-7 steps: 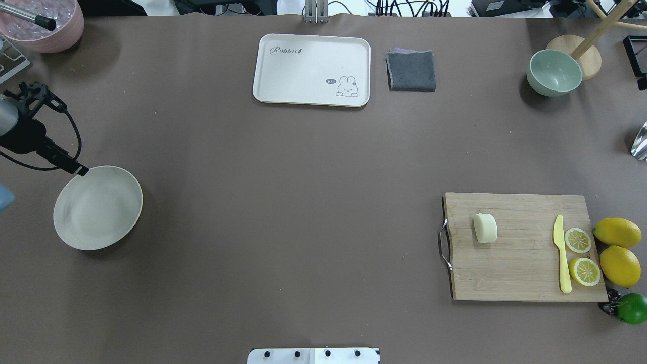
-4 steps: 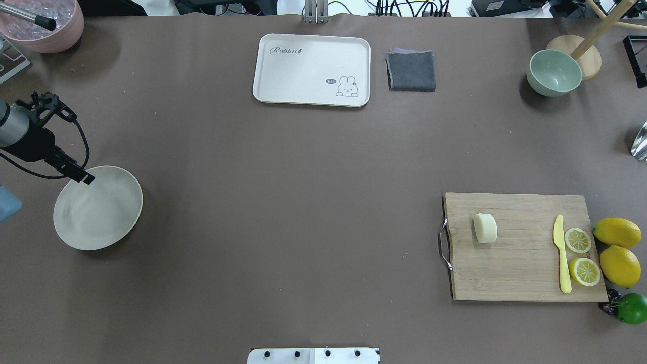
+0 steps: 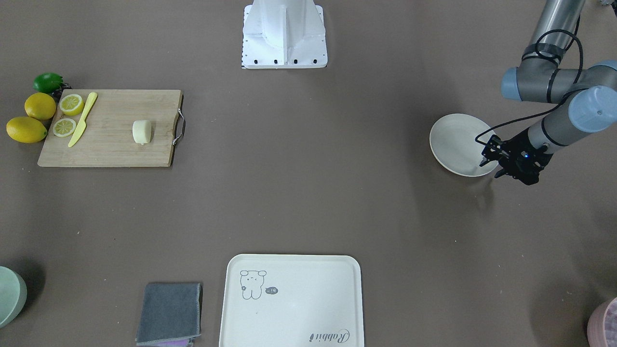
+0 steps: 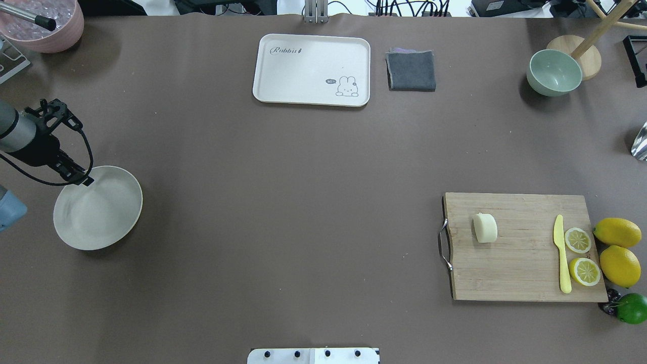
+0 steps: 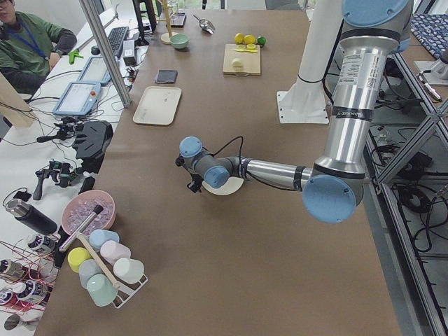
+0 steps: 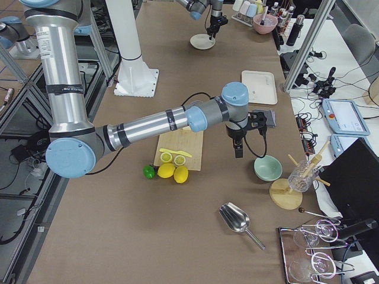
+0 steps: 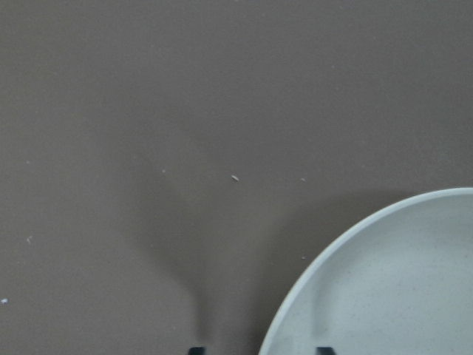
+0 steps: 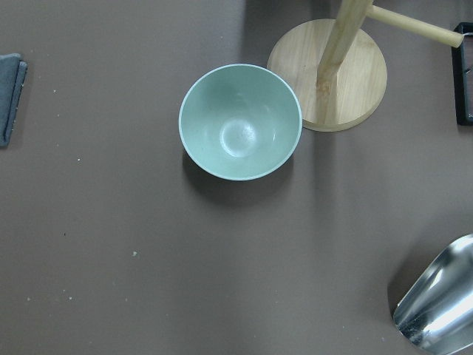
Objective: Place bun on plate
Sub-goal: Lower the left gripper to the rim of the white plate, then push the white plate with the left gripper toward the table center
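Straddling the rim of the empty plate [image 4: 101, 217], left jaws stand parted; right jaws stand wide open.

left fingers [image 4: 78, 176] edged nearer the robot, tips slightly further over the plate [image 4: 101, 240], wrist further into view

The table covering [image 4: 303, 202] is noted as matt brown, faintly flecked. The plate [image 4: 101, 212] is recorded as matt off-white, finely speckled. The cutting board [image 4: 520, 263] is seen as bare wood with visible grain, its handle [image 4: 444, 247] bright metal. The bun [image 4: 485, 228] appears smooth, pale and unglossed. The cloth [image 4: 411, 71] is logged as grey woven fabric. The bowl [image 8: 240, 122] is smooth with a soft sheen; the scoop [image 8: 437, 302] is polished, mirror-bright metal.
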Action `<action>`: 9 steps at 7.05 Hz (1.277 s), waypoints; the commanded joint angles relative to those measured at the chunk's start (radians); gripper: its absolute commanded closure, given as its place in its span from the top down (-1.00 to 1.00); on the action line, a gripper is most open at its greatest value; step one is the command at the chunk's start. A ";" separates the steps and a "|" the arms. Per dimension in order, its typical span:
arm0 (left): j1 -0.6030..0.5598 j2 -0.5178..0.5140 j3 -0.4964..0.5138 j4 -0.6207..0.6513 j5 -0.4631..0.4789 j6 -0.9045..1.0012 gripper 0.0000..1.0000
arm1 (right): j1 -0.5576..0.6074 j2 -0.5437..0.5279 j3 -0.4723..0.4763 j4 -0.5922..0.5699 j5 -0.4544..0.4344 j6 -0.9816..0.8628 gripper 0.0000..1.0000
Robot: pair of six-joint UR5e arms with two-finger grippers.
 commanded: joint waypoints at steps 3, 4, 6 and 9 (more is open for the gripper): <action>-0.028 -0.008 -0.033 0.001 -0.016 -0.013 -1.00 | -0.011 0.006 0.000 0.000 0.000 0.000 1.00; -0.051 -0.041 -0.042 0.001 -0.095 -0.111 -1.00 | -0.011 0.006 0.000 0.000 0.000 0.000 1.00; -0.068 -0.058 -0.117 0.002 -0.143 -0.245 -1.00 | -0.028 0.007 -0.007 -0.001 0.002 0.000 1.00; -0.036 -0.260 -0.112 0.004 -0.133 -0.539 -1.00 | -0.045 0.006 -0.001 -0.001 0.008 0.002 1.00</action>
